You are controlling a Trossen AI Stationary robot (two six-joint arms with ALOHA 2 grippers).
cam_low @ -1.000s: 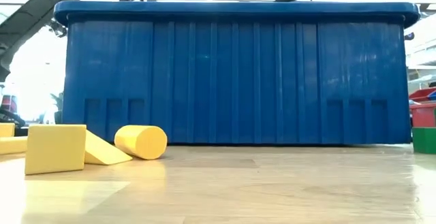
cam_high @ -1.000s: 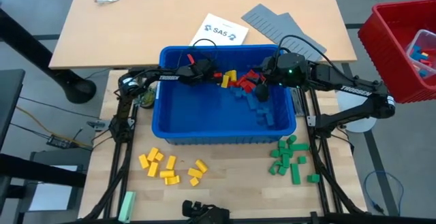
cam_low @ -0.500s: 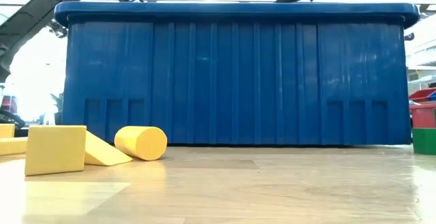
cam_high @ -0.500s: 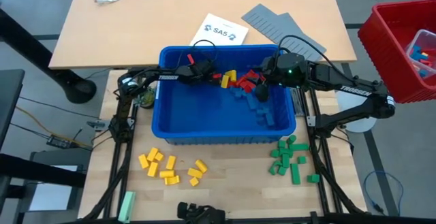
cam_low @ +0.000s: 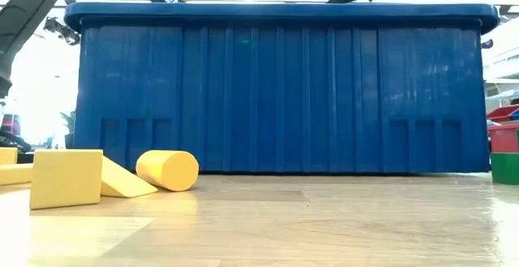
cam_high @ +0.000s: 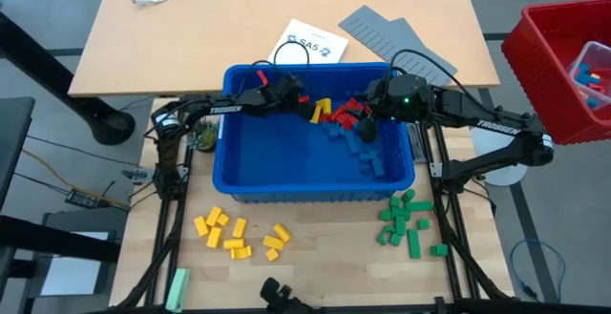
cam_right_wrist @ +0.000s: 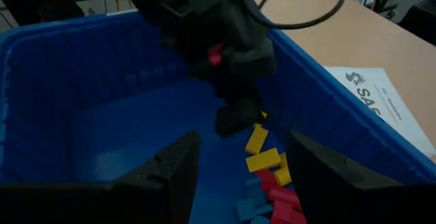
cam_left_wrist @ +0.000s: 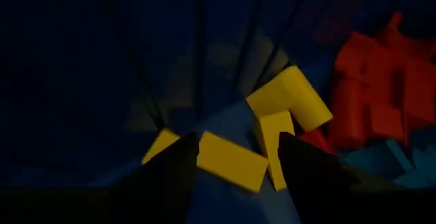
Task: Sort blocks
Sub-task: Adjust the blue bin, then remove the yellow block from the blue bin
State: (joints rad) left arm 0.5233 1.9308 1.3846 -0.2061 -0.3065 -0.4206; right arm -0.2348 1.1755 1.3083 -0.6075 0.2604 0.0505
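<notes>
A blue bin stands mid-table and both arms reach into it. My left gripper comes in from the left and hangs open just above a few yellow blocks on the bin floor. In the left wrist view those yellow blocks show between and beyond its fingers. My right gripper hangs open over red blocks and blue blocks at the bin's right. Sorted yellow blocks and green blocks lie on the table in front of the bin.
A red crate with more pieces stands off the table's right. Grey ridged panels and a printed sheet lie behind the bin. A pale green bar lies near the front left. The bin wall fills the low view.
My left gripper has risen inside the bin, shifted a little toward the far right, and rolled about its own axis. The yellow blocks under it lie where they were. My right arm has kept still.
</notes>
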